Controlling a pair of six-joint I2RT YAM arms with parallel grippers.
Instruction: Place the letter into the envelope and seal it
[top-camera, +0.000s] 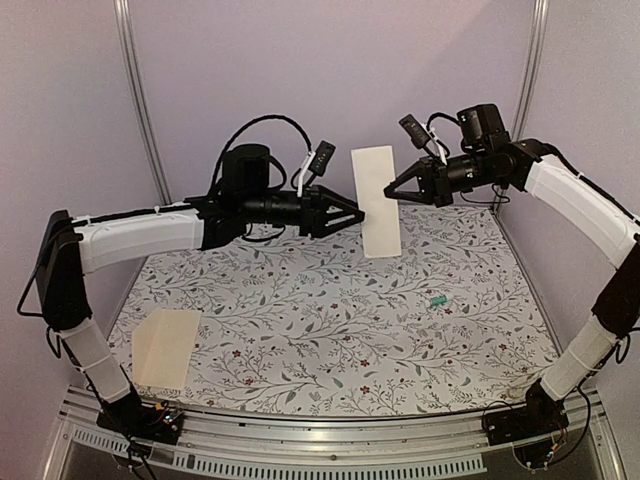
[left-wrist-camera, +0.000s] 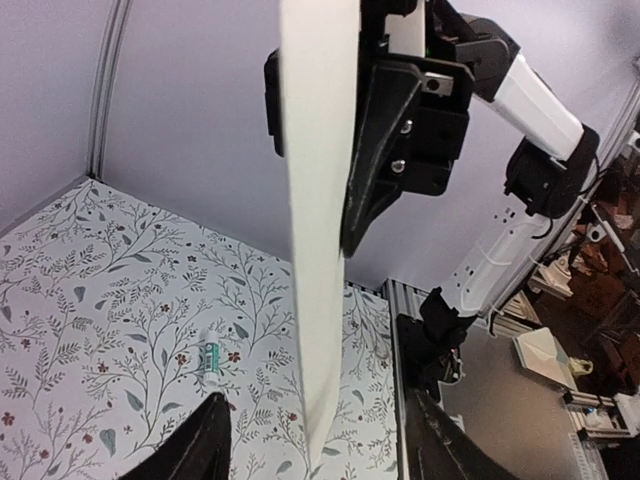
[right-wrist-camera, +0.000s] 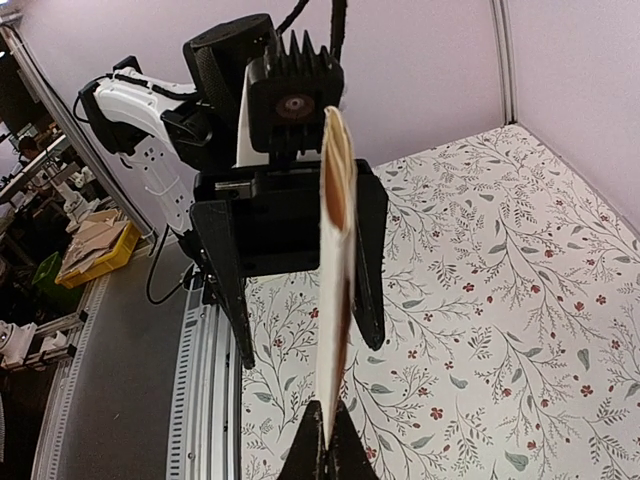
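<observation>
Handover of letter (top-camera: 378, 215), by the look: close L gripper (top-camera: 355, 218) square on letter's left edge, firm but w/o creasing, before any release by R gripper (top-camera: 390, 192). Hangs upright mid-air, top centre of frame; envelope (top-camera: 165, 346) flat on table (top-camera: 330, 320), lower left. L fingers (left-wrist-camera: 205, 445) apart, straddling letter's lower end, apparently not touching. R gripper pinched shut on letter's right edge.

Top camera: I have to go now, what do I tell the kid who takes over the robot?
Right gripper: shut on the letter, holding it upright in the air above the far side of the table.
Left gripper: open, jaws either side of the letter's edge, not gripping.
The envelope lies flat near the table's near-left corner.
Done: letter picked up, apparently folded.
Left: slide it into the envelope, seal.
</observation>
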